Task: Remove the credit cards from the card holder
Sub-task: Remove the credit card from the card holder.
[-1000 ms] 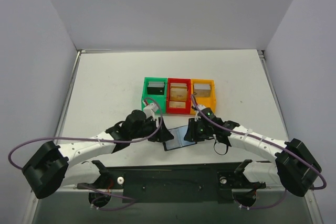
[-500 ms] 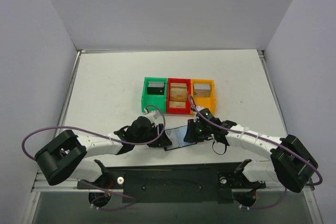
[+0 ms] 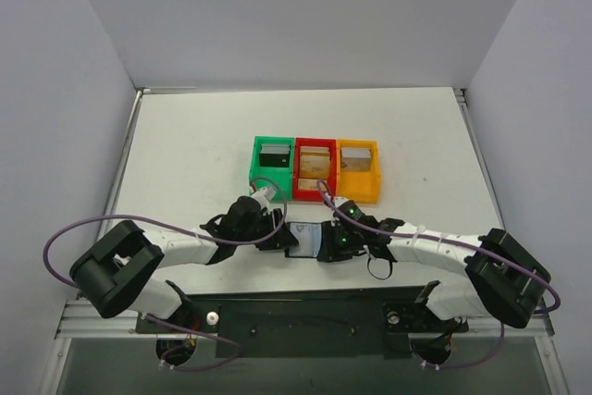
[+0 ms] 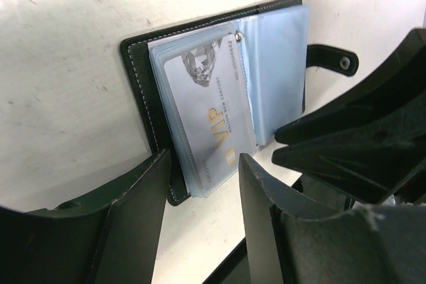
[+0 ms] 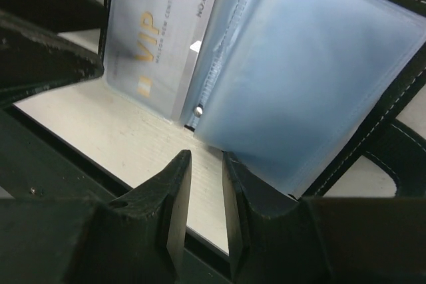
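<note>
The card holder (image 3: 306, 239) lies open on the table between my two grippers. In the left wrist view its black edge (image 4: 137, 91) frames a pale sleeve holding a VIP card (image 4: 210, 118), with empty blue sleeves (image 4: 276, 58) and the side tab (image 4: 333, 62) beyond. My left gripper (image 4: 202, 164) is open and empty, its tips either side of the holder's near edge. My right gripper (image 5: 203, 163) is open by a narrow gap with nothing in it; one fingertip (image 5: 234, 171) touches the blue sleeves' (image 5: 299, 91) lower edge. The VIP card (image 5: 160, 44) also shows there.
Green (image 3: 273, 166), red (image 3: 314, 168) and orange (image 3: 358, 166) bins stand in a row just behind the holder, with small boxes in them. The table's front edge and a black rail (image 3: 305, 307) lie close below the grippers. My right gripper's body (image 4: 359, 138) fills the left wrist view's right side.
Both grippers have closed in on the holder, the right one sliding left. The holder now lies straighter, with a pale panel showing from above.
</note>
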Motion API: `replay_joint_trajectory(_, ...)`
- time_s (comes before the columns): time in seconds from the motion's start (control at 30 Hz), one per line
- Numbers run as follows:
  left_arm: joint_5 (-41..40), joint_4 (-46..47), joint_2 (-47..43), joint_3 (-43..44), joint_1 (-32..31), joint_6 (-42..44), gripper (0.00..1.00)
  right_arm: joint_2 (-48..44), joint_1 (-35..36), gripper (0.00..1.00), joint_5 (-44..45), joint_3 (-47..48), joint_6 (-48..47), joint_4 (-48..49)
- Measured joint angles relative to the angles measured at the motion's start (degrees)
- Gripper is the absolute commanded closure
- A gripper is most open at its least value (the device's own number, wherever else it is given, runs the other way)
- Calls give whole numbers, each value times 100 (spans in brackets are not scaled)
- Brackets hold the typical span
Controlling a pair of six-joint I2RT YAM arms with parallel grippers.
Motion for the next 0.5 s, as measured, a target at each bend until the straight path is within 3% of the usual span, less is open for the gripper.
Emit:
replay_joint_trajectory(0.13,-20,-195,-22,96,153,114,40,-133,24,75,136,0,20,-133)
replay_joint_trajectory(0.23,-105,-503,-332,94,192,192,30,-588,-42,55,221,15,17,-321)
replay_joint_trajectory(0.3,-173,-601,-605,94,195,219,27,-793,-114,49,208,122,-13,-431)
replay_joint_trajectory(0.5,-201,-555,-789,94,195,236,29,-474,-389,48,-162,595,70,-109)
